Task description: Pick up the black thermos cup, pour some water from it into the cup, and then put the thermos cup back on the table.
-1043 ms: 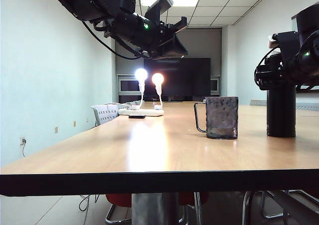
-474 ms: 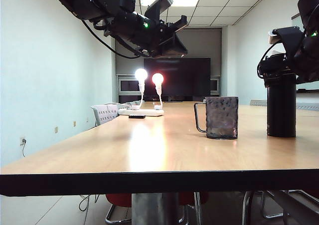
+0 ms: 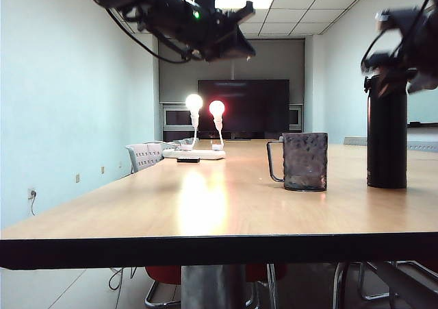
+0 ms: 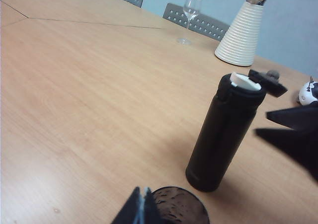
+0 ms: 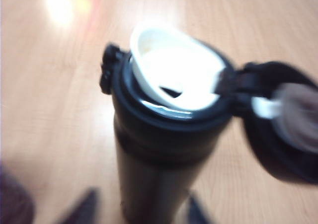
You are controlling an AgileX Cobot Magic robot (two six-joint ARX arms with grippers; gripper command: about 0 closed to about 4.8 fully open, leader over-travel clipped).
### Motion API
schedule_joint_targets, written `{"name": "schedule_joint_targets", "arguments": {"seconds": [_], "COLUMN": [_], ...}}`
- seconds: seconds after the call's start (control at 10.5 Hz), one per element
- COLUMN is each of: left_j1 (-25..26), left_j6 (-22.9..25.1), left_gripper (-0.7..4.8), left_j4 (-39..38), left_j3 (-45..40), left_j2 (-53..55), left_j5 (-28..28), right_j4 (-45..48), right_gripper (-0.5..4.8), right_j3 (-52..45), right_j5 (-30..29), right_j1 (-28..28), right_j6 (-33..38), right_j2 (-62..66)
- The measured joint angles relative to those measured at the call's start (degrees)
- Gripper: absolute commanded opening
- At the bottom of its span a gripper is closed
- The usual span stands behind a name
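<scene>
The black thermos cup (image 3: pixel 387 138) stands upright on the table (image 3: pixel 205 206) at the right, with its flip lid (image 5: pixel 278 124) hanging open and the white spout (image 5: pixel 171 72) showing. The cup (image 3: pixel 304 160), a grey dimpled mug, sits just left of it. My right gripper (image 3: pixel 391 66) is blurred, up at the thermos's top. In the right wrist view its fingers (image 5: pixel 87 204) are apart on either side of the body (image 5: pixel 154 184), touching nothing. My left gripper (image 3: pixel 239 45) hangs high at the upper left; in its wrist view it (image 4: pixel 144 206) is shut and empty above the mug (image 4: pixel 181 209).
Two lit bulbs (image 3: pixel 194 103) on a white base (image 3: pixel 194 154) stand far back on the table, before a dark screen (image 3: pixel 243 107). A white ribbed carafe (image 4: pixel 242 35) and a wine glass (image 4: pixel 191 8) stand beyond the thermos. Chairs line the sides. The table's front edge is dark.
My right gripper has risen from around the thermos's upper body to its top, leaving the thermos standing. The left arm has lifted slightly.
</scene>
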Motion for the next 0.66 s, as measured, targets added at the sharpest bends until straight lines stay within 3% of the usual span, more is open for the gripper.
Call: {"name": "schedule_joint_targets", "arguments": {"seconds": [0.09, 0.28, 0.38, 0.47, 0.57, 0.66], "left_j1": [0.0, -0.02, -0.02, 0.0, -0.02, -0.02], "left_j6": [0.04, 0.37, 0.87, 3.32, 3.89, 3.89], "left_gripper": [-0.06, -0.06, -0.06, -0.06, -0.06, -0.06], "left_j4": [-3.08, -12.02, -14.27, -19.3, -20.5, -20.26], "left_j3": [-0.02, 0.02, -0.07, -9.9, -21.03, -23.17], "left_j2": [-3.63, -20.57, -22.6, -34.73, -45.05, -47.12], "left_j5": [-0.57, -1.2, -1.53, -4.96, -5.11, -5.11], "right_j4": [-4.9, -16.44, -16.9, -17.07, -13.27, -12.66], "right_gripper": [-0.01, -0.01, -0.01, -0.01, -0.01, -0.01], "right_j3": [0.0, 0.0, 0.0, -4.17, -16.63, -19.28], "right_j5": [-0.24, -6.99, -7.85, -8.41, -8.39, -8.41], "right_j1": [0.0, 0.02, 0.07, 0.04, 0.04, 0.04], "right_j6": [2.05, 5.57, 5.57, 5.4, 3.58, 3.56], "right_j2": [-6.75, -27.15, -29.53, -41.79, -50.51, -52.19]}}
